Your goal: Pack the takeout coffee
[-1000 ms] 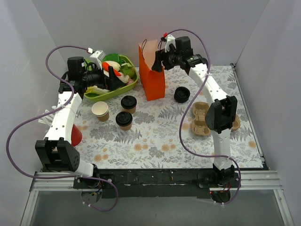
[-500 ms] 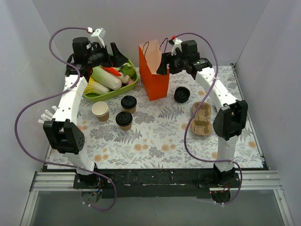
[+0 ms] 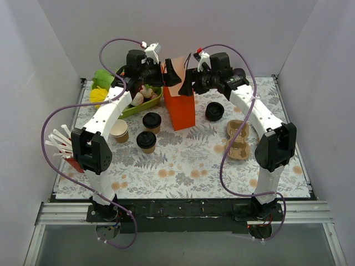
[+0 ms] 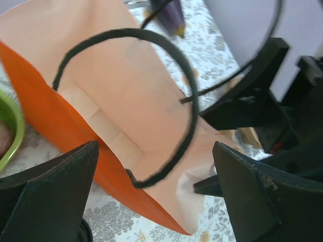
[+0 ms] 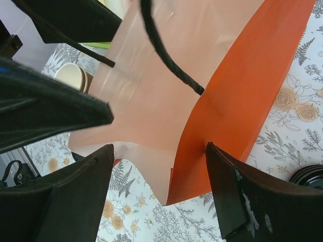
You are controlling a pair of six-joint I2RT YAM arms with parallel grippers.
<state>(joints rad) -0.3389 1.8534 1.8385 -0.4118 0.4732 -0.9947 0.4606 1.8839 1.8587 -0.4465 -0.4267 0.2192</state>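
Two lidded takeout coffee cups [image 3: 151, 122] [image 3: 146, 141] stand left of the orange paper bag [image 3: 180, 105]. An unlidded cup [image 3: 118, 130] [image 5: 73, 75] stands beside them, and a stack of black lids [image 3: 214, 111] is right of the bag. My left gripper [image 3: 169, 75] [image 4: 151, 201] hangs open over the bag's open mouth [image 4: 131, 101], its fingers [image 4: 45, 196] straddling the near wall. My right gripper [image 3: 188, 83] [image 5: 156, 196] is open at the bag's other top edge; one finger [image 5: 247, 196] rests against the orange outer wall [image 5: 237, 101]. Nothing is held.
A brown pulp cup carrier [image 3: 237, 138] lies right of the bag, under my right arm. A green tray [image 3: 141, 104] of vegetables sits at the back left. A red cup with straws [image 3: 66, 152] stands at the left edge. White walls enclose the floral mat [image 3: 183, 166].
My left arm has swung right from the green tray to the top of the bag. My right gripper has stayed at the bag's top edge.
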